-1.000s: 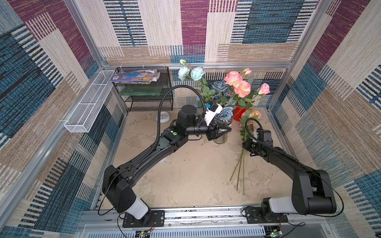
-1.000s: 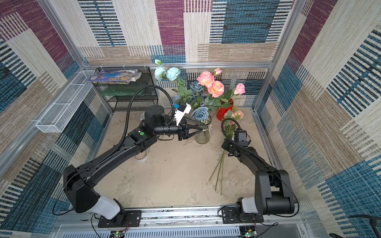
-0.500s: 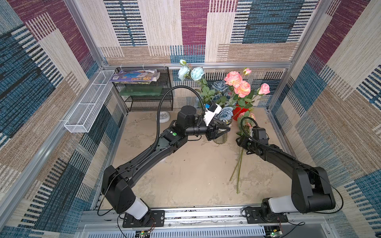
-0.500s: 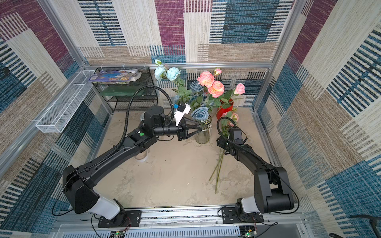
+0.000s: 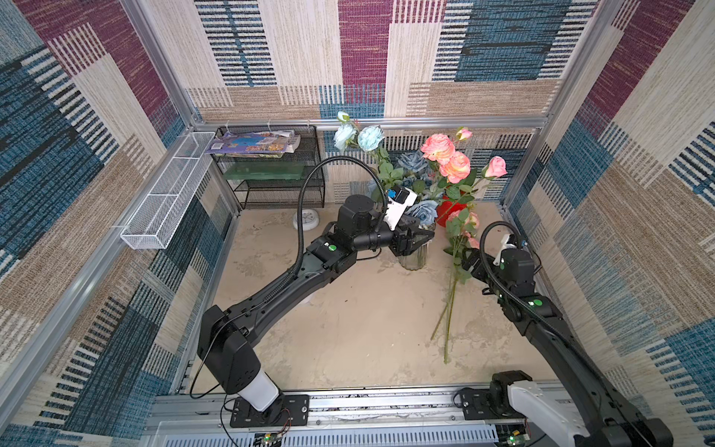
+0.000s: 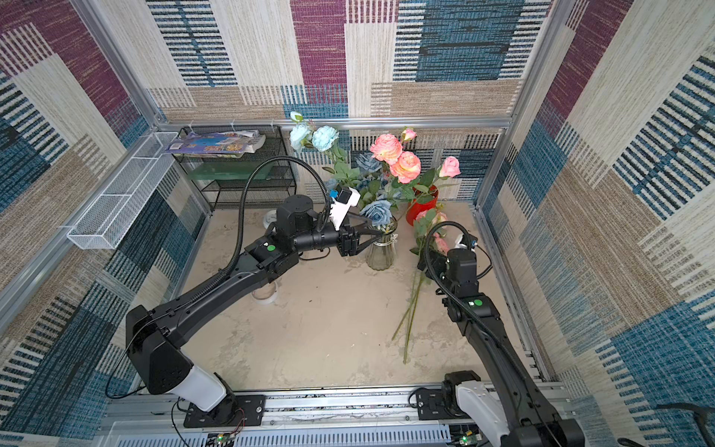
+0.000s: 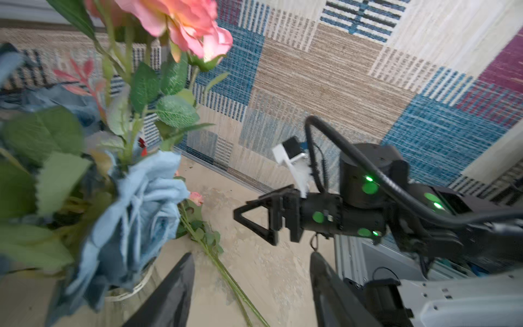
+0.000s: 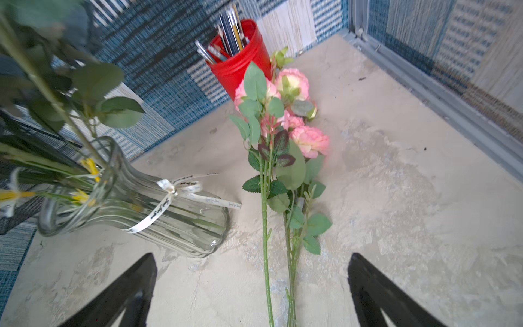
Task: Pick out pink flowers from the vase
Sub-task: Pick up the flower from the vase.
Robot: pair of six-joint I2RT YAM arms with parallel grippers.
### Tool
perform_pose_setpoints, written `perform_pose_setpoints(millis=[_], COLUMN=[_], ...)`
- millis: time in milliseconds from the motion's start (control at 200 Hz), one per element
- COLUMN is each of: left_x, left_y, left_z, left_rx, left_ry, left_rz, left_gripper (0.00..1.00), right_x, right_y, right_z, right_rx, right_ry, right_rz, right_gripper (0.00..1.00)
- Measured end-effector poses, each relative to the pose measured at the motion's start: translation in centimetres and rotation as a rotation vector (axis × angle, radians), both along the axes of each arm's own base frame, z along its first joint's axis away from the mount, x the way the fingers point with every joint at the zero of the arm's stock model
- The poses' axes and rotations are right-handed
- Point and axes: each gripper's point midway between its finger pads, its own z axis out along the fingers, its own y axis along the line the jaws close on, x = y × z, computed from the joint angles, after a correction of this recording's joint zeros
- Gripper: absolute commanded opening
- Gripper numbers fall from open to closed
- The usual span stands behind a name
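Carpet walls [image 5: 363, 46] box a beige tabletop [image 5: 348, 329] bearing pink flowers [image 8: 310, 140]

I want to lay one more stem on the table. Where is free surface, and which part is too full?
Widest bare patch of the beige table: between the black left arm, the pink flowers lying flat and the front rail. A smaller one before the black wire shelf. Crowded at the back: clear ribbed glass vase, red cup, left pincer and right pincer.
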Motion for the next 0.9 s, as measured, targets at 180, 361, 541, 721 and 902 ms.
perform_pose_setpoints(millis=[180, 361, 541, 721, 902], left_x=[4.5, 8.1, 10.1, 11.1, 11.7], left_y=[-0.5, -1.8, -3.0, -4.1, -5.4], left_z=[1.8, 2.2, 1.7, 1.8, 1.8], left_rx=[0.017, 0.038, 0.047, 0.035, 0.016], left_ry=[-0.082, -0.158, -0.184, -0.197, -0.212], left_rz=[0.160, 0.246, 0.269, 0.258, 0.233], left_gripper=[0.80, 0.80, 0.79, 0.78, 0.72], right_x=[-1.9, -2.4, -2.6, -2.6, -2.4], right_y=[-0.2, 0.1, 0.1, 0.2, 0.1], right_z=[0.9, 1.2, 0.9, 0.3, 0.0], right_rx=[-0.004, -0.010, -0.015, -0.015, -0.013], right_ry=[-0.086, -0.109, -0.106, -0.096, -0.085], right_rz=[0.009, 0.031, 0.033, 0.042, 0.043], right_gripper=[1.00, 1.00, 1.00, 1.00, 1.00])
